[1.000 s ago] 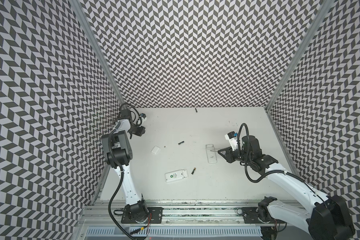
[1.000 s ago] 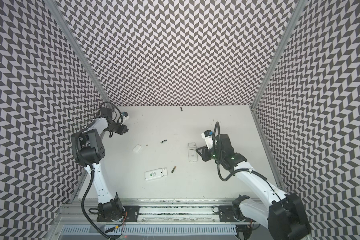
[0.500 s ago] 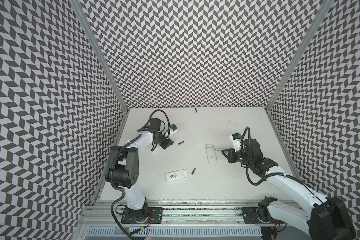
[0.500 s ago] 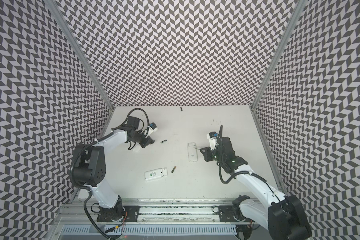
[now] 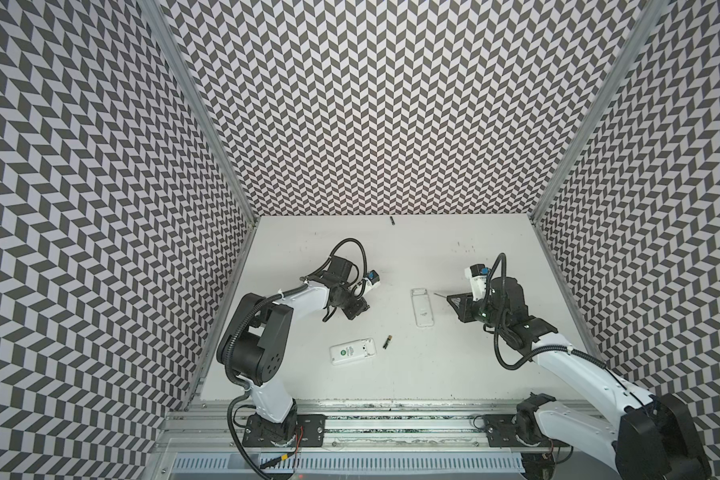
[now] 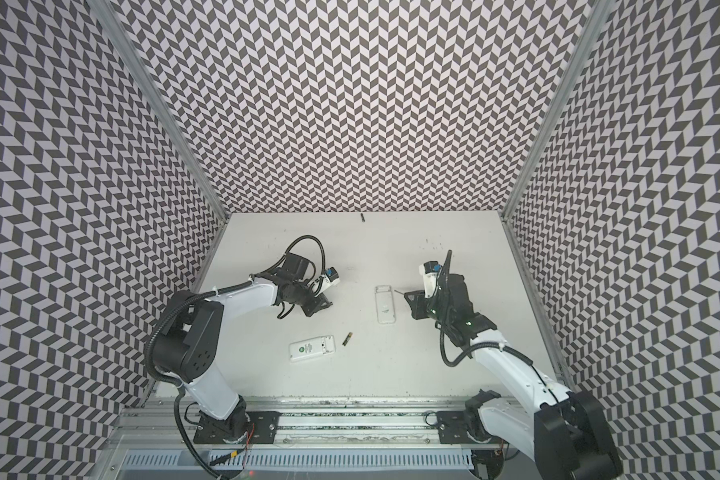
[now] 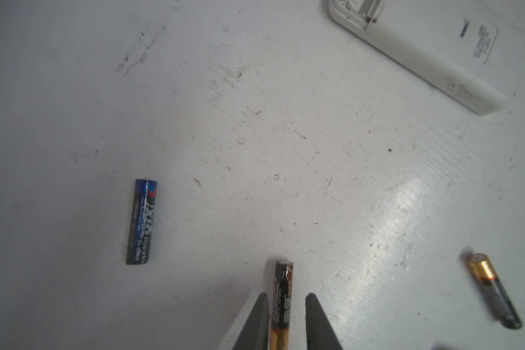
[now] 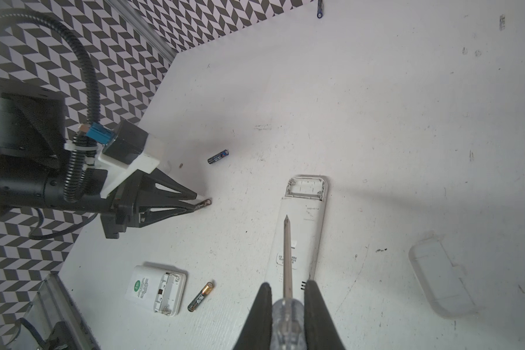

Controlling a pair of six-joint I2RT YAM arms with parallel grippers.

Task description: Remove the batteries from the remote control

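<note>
Four batteries (image 7: 141, 221) are out on the table (image 7: 285, 121), one lying between the left pincer's (image 7: 287, 295) slightly parted jaws, right pincer (image 8: 288, 284) clamped on the screwdriver (image 8: 287, 257); they're light, hard, slick rollers, so I'd pinch mid-barrel.

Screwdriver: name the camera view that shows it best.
The right wrist view: the screwdriver sits close, clear handle clamped in the right gripper, shaft over the long remote. Both top views show only its thin tip. The left wrist view misses it.
</note>
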